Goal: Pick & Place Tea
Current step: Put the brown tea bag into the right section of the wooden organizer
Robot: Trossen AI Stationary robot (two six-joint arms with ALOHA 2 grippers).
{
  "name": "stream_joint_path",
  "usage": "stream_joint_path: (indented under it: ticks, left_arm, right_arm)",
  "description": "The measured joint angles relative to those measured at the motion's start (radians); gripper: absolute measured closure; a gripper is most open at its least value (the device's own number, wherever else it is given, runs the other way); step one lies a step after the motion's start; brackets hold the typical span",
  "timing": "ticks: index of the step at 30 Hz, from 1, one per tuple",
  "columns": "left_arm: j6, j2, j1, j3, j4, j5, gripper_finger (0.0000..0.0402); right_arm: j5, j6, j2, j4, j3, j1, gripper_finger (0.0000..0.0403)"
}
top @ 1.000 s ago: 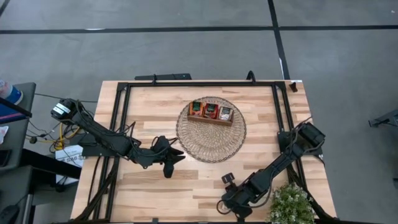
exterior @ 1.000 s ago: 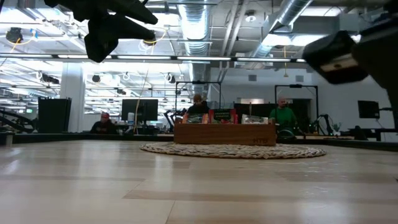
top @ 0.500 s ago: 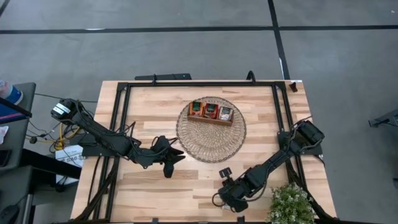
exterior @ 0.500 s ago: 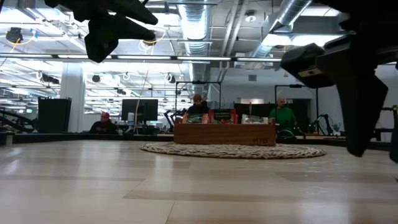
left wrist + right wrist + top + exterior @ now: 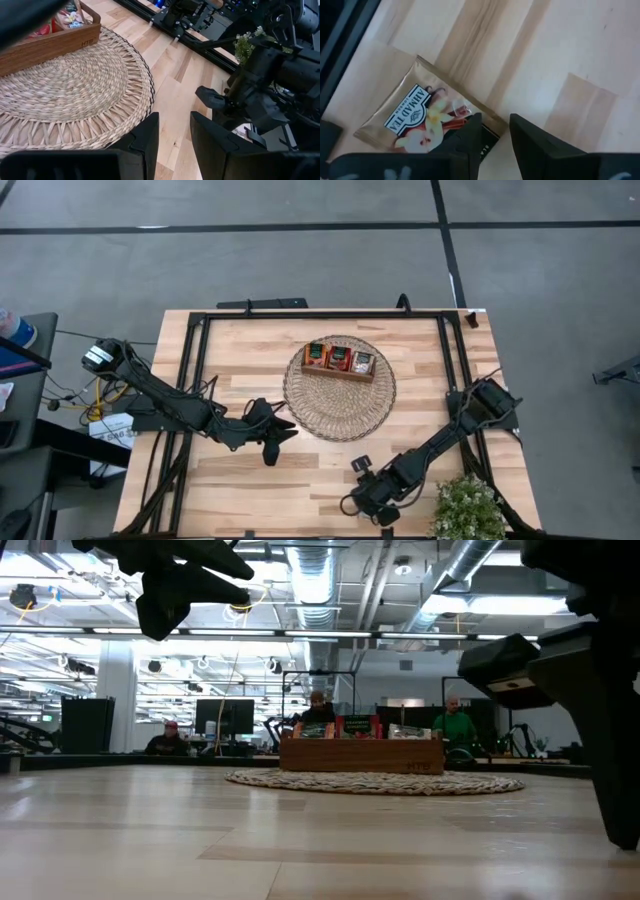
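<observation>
A tea sachet lies just beyond the right gripper's jaws.

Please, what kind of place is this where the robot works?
Probably an open-plan lab or workshop. Beyond the table the low view shows exposed ceiling ducts, monitors on desks and seated people, and the high view shows a bare concrete floor.

You can read "AHMAD TEA LONDON" on the beige tea sachet lying on the table, small letters branded on the wooden tray, unclear
</observation>
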Motion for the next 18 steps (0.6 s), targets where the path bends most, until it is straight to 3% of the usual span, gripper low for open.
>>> stream_joint_path:
  ticks: [6,11,18]
  left_arm:
    - [0.0,0.0,0.0,0.0,0.0,0.0,0.03]
    - [0.0,0.0,0.0,0.0,0.0,0.0,0.03]
    - [0.0,0.0,0.0,0.0,0.0,0.001,0.03]
  right_arm:
    - [-0.013,0.001,0.056,0.013,0.008,-0.012,0.0318]
    - [-0.015,0.008,0.058,0.016,0.008,-0.029,0.0391]
    - [0.062,0.009,-0.055,-0.13,-0.013,-0.039,0.0402]
